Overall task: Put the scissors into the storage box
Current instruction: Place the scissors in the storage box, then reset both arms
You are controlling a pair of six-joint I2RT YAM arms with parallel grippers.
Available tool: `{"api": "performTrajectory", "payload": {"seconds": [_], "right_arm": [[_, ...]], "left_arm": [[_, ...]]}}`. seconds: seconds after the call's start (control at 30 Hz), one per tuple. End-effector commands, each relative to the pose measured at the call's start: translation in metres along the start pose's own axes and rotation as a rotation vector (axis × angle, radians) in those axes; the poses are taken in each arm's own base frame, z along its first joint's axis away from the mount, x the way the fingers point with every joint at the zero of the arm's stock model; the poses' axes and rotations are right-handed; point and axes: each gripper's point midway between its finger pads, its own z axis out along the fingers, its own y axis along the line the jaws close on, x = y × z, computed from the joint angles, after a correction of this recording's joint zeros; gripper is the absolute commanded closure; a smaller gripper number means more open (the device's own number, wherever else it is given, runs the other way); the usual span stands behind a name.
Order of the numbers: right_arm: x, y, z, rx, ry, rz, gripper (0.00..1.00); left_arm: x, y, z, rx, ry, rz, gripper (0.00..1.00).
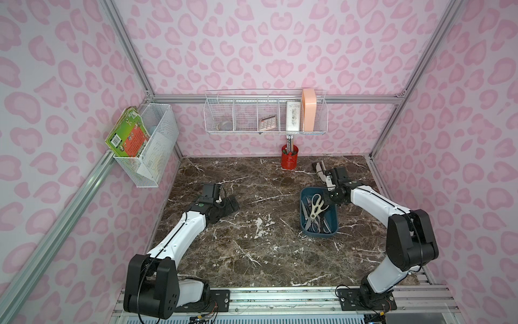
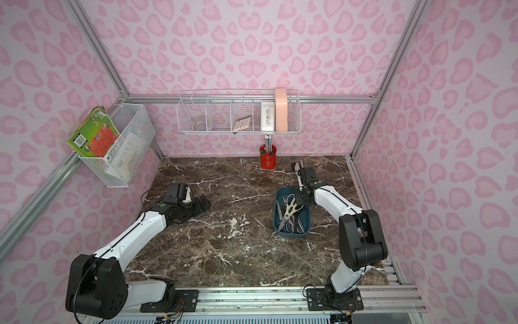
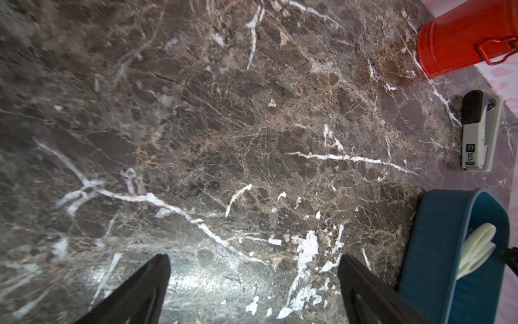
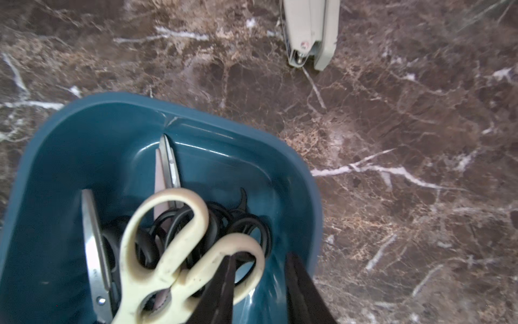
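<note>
Cream-handled scissors [image 1: 314, 209] lengthwise in storage box [image 1: 319, 235]

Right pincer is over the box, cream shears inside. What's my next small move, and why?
Probably lift the right pincer straight up, out of the box. Its jaws stand apart, empty; the cream shears lie on the other scissors inside; one finger sits beside a handle loop, so a sideways pull might snag it.

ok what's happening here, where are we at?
The scissors lie piled in the box, cream pair on top. The right gripper hangs open over the box's far end, by the cream handles, holding nothing. The left gripper is open, low over the table, well apart. No scissors show outside the box.
</note>
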Motion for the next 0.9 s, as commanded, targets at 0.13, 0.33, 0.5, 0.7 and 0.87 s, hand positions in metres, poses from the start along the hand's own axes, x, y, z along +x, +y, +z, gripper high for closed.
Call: {"api": "performTrajectory", "payload": {"seconds": [0.13,0.33,0.5,0.7,0.87], "right_arm": [[-0.044,-0.052,-0.052,0.063,-0.281,0.161,0.63],[-0.023,-0.117,-0.055,0.192,-0.513,0.250,0.63],[0.009,-0.136,-0.044,0.305,-0.688,0.250,0.65],[0.018,-0.108,-0.066,0.214,-0.988,0.154,0.65],[0.031,-0.097,-0.064,0.185,-1.052,0.105,0.63]], "left_arm": [[-0.044,0.010,-0.022,-0.077,-0.229,0.162,0.01],[-0.068,0.036,-0.013,-0.148,-0.343,0.239,0.01],[-0.079,0.067,0.011,-0.215,-0.406,0.264,0.01],[-0.086,0.078,0.021,-0.237,-0.466,0.342,0.02],[-0.084,0.075,0.034,-0.200,-0.512,0.412,0.02]]}}
